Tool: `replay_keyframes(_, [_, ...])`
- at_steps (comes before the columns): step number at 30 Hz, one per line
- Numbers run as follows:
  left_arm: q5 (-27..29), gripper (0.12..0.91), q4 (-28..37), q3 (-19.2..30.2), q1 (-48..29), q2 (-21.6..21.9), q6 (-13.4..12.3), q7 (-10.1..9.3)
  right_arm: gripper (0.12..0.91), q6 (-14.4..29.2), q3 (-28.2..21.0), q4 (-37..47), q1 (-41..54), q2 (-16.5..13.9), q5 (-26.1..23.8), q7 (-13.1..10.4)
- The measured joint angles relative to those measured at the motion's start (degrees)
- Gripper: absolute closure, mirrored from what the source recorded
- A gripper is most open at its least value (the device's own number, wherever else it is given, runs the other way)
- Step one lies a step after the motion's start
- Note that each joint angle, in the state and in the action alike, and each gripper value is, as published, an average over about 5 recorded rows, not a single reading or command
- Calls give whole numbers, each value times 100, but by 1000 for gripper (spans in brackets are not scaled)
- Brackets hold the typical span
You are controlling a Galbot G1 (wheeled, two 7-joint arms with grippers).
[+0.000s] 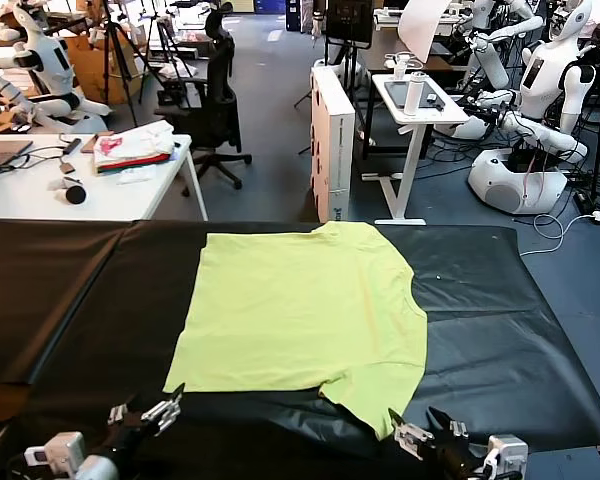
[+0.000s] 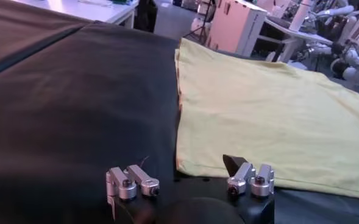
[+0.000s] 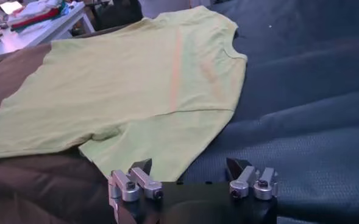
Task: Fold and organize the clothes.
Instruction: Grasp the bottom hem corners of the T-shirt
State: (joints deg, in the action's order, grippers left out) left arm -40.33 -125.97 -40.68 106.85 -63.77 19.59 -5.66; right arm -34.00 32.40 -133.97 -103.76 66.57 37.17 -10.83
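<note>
Both tools wait spread apart at the near edge of the bench, the T-shirt just ahead of them.

The left tool (image 1: 140, 418), holding nothing, sits just short of the shirt's near hem corner; the right tool (image 1: 425, 435), likewise empty, sits beside the near sleeve tip and looks slightly closer. The lime T-shirt (image 1: 300, 310) lies flat on the black-covered bench (image 1: 500, 330), its long axis crossways, collar toward the robot's right, plain side up, lightly creased.

head: high, looks down the table (image 1: 500, 330) | wrists: low, near edge | shared: T-shirt (image 1: 300, 310)
</note>
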Motion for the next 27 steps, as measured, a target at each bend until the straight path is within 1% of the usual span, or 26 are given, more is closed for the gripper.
replay_keyframes(5, [28,123,63,62,-42,-62,-3,-16,119,1,-114,62,77,24,-114,-5])
replay_keyframes(7, [36,123,87,89,-59,-86,-14,-19,135,6,-167,86,96,40,-167,-7])
replay_keyframes(8, [41,123,98,100,-68,-96,-20,-20,161,10,-188,95,101,48,-190,-8])
replay_keyframes(11, [64,129,128,125,-93,-116,-43,-22,279,22,-230,115,104,65,-228,-7])
replay_keyframes(15, [113,192,145,156,-96,-134,-88,-27,431,31,-253,128,92,70,-237,-6])
replay_keyframes(18, [143,302,145,177,-80,-143,-124,-29,575,39,-258,142,86,73,-238,-6])
replay_keyframes(20, [154,419,145,187,-69,-148,-143,-29,694,45,-259,154,82,75,-239,-6])
replay_keyframes(23, [164,608,148,199,-57,-153,-160,-29,835,56,-253,156,65,78,-239,-7])
replay_keyframes(25, [177,736,152,206,-48,-156,-172,-27,873,69,-241,140,49,80,-239,-6])
replay_keyframes(26, [185,788,154,210,-43,-157,-180,-25,885,78,-233,129,39,81,-238,-5])
replay_keyframes(27, [191,825,154,212,-37,-159,-189,-23,886,87,-225,115,29,83,-238,-4])
